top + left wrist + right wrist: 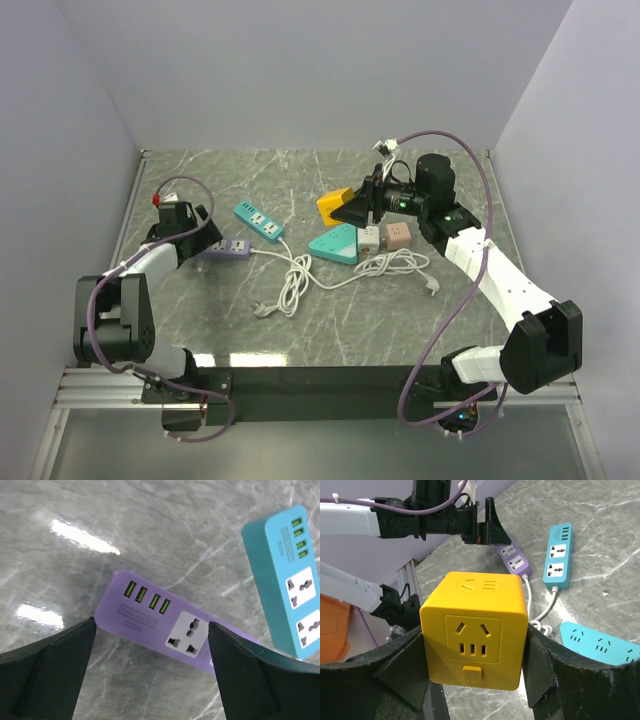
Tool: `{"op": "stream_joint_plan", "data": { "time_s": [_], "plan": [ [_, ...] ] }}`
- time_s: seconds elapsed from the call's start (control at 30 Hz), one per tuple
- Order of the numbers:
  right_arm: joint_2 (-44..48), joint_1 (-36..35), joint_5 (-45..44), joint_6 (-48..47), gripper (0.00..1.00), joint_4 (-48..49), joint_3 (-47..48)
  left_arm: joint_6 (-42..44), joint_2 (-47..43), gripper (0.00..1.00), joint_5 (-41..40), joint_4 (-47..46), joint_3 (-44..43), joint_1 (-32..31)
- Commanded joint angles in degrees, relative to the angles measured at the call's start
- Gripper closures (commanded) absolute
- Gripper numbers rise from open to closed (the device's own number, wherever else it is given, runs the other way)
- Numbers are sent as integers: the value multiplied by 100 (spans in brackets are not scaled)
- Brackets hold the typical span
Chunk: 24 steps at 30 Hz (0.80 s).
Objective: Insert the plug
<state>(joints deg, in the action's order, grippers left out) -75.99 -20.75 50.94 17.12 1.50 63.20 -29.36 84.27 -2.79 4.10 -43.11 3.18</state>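
Observation:
My right gripper [356, 208] is shut on a yellow cube socket [334, 205]. In the right wrist view the cube [475, 630] sits tight between both fingers, its socket face towards the camera. My left gripper [205, 226] is open and empty, just above the left end of a purple power strip [226, 248]. In the left wrist view the purple strip [165, 625] lies between and beyond the spread fingers [55, 670]. A white plug [262, 310] lies loose at the end of a white cable [296, 280] in the middle of the table.
A blue power strip [260, 222] lies beside the purple one and shows in the left wrist view [295, 585]. A teal triangular strip [333, 243], a white cube [368, 238], a pink cube [398, 235] and a second coiled cable with its plug [432, 288] lie under the right arm.

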Motion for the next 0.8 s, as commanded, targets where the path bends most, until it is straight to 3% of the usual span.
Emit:
{"op": "stream_joint_plan", "data": {
  "time_s": [0.0,0.4,0.77],
  "plan": [
    [137,-34,-5,-60,100,158,96,19,133,1,68,-137,-206,-212],
    [435,-34,-181,-227,100,-35,-9,-34,599,1,-117,-269,-584,-590],
    [761,-34,-260,-473,100,-97,-176,19,1346,1,-793,275,-1401,-626]
  ]
}}
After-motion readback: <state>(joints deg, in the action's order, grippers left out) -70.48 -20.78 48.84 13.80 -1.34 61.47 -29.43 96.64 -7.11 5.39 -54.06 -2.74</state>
